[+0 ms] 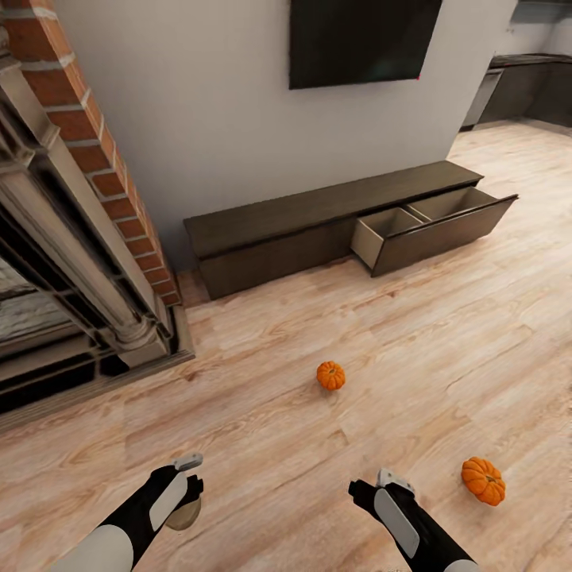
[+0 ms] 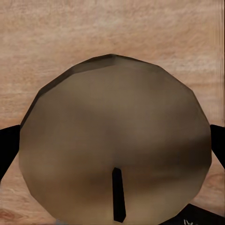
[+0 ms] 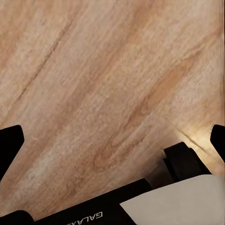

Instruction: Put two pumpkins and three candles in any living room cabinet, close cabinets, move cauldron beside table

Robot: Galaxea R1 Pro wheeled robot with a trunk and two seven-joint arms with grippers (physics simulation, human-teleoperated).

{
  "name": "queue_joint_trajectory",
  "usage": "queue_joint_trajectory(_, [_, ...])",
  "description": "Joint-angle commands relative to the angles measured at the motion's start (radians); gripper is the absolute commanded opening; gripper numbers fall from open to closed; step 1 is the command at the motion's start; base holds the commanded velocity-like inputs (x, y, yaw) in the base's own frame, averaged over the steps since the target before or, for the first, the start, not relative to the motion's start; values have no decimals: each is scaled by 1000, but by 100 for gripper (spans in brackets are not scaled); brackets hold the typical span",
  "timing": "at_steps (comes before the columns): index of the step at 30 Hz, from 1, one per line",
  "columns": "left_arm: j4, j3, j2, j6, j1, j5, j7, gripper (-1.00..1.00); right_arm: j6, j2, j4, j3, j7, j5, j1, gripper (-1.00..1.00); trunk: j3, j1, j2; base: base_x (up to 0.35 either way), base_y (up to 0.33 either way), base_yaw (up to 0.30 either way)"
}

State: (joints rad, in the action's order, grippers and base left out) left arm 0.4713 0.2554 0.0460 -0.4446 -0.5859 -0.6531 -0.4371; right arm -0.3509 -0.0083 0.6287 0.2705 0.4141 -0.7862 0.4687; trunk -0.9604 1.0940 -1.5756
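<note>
- Candle [image 2: 115, 140]: the left gripper [image 1: 189, 483] carries it low over the plank floor [image 1: 381, 334]. In the left wrist view its round cream-beige end sits between the two dark fingers [image 2: 7, 145], its black wick showing. In the head view only a beige edge peeks out under the gripper. I judge it is carried this way for the trip to the cabinet.
- Left gripper: clamped on the candle, a finger against either side of it.
- Cabinet [image 1: 318, 214]: it stands along the wall ahead, beyond the brick chimney [image 1: 95, 151]. Its right-hand drawer [image 1: 433, 226] is pulled out and looks empty, probably left so to receive the things.
- Nearer pumpkin [image 1: 330, 375]: it lies on the floor between the robot and the cabinet, not yet collected.
- Right gripper [image 1: 389, 481]: it hangs over bare floor. In the right wrist view the fingertips [image 3: 9, 143] stand wide apart with nothing between them, so it is released and free.
- Second pumpkin [image 1: 483, 480]: it lies on the floor just beside the right gripper, on its outer side, and looks the easiest next pick.
</note>
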Motion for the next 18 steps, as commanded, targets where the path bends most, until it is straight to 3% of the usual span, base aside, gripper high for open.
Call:
queue_joint_trajectory(1, [3,8,2,-3,0,-10,-9,-100,-1,-1,0,6,8,-6,1,100,0,0,0,0,0,-284])
queue_joint_trajectory(18, [3,8,2,-3,0,-10,-9,-100,4,-1,-18,3,8,-9,1,100,7,0,0,0,0,-284])
